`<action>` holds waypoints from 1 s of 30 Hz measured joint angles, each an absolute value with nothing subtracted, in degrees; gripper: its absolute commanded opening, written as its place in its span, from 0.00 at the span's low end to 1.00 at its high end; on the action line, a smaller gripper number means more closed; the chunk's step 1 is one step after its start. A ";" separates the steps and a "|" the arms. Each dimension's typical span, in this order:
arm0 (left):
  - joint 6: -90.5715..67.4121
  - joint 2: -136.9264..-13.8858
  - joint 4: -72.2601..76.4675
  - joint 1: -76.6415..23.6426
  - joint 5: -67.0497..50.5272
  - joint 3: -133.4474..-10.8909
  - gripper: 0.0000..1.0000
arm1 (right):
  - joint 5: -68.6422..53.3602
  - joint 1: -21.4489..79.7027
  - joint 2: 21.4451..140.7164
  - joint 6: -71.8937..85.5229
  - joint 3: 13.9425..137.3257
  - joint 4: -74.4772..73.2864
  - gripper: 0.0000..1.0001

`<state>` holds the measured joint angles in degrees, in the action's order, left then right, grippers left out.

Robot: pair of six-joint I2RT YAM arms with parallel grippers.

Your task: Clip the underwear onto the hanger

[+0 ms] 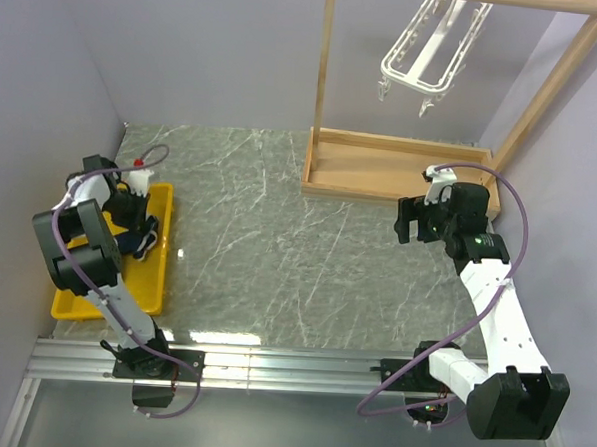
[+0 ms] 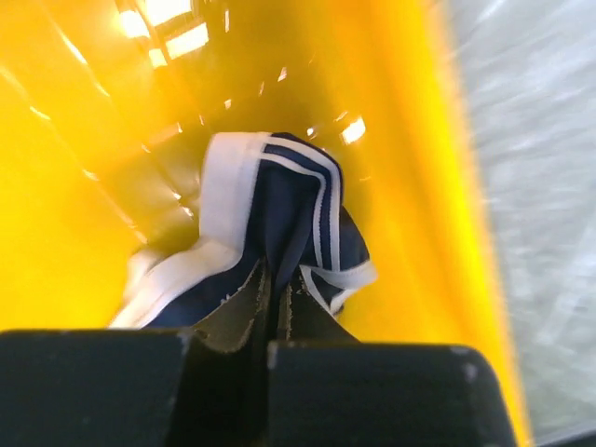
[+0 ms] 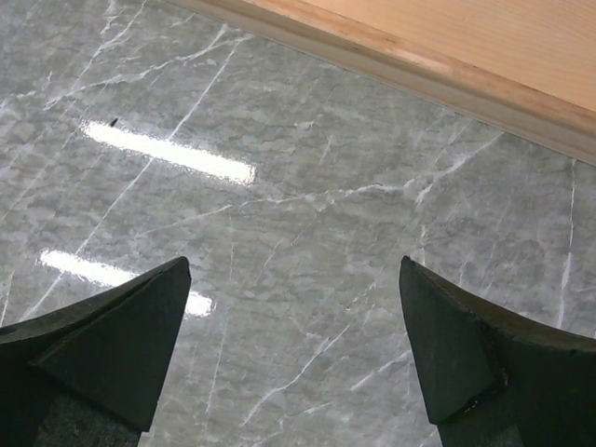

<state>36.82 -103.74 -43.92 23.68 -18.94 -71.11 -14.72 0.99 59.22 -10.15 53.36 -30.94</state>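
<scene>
The left end effector (image 2: 277, 298) is clamping the underwear (image 2: 279, 205) in the tray (image 2: 74, 233), likely needing a lift toward the hanger (image 1: 427, 55); the right end effector (image 3: 294, 265) is hovering spread.

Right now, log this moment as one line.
left end effector shut on underwear in tray | right end effector open | hanger on rack

Grey-green marbled table (image 1: 277, 242), glossy and veined white. Carries a yellow tray (image 1: 153, 278) flat near its left edge and the base of a light wooden rack (image 1: 391, 173) at back right. Meets an aluminium rail (image 1: 291, 368) along the near side.
</scene>
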 measured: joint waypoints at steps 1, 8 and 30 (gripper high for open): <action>36.53 -103.18 -45.67 23.51 -20.23 -72.99 0.00 | -14.74 0.99 59.22 -10.13 53.39 -31.00 1.00; 34.06 -90.70 -51.70 12.99 -27.11 -85.38 0.00 | -15.84 0.99 59.22 -10.11 54.50 -31.79 1.00; 17.93 -94.04 -33.82 -50.02 -25.69 -63.26 0.75 | -21.65 0.99 64.82 -10.81 58.94 -40.42 0.98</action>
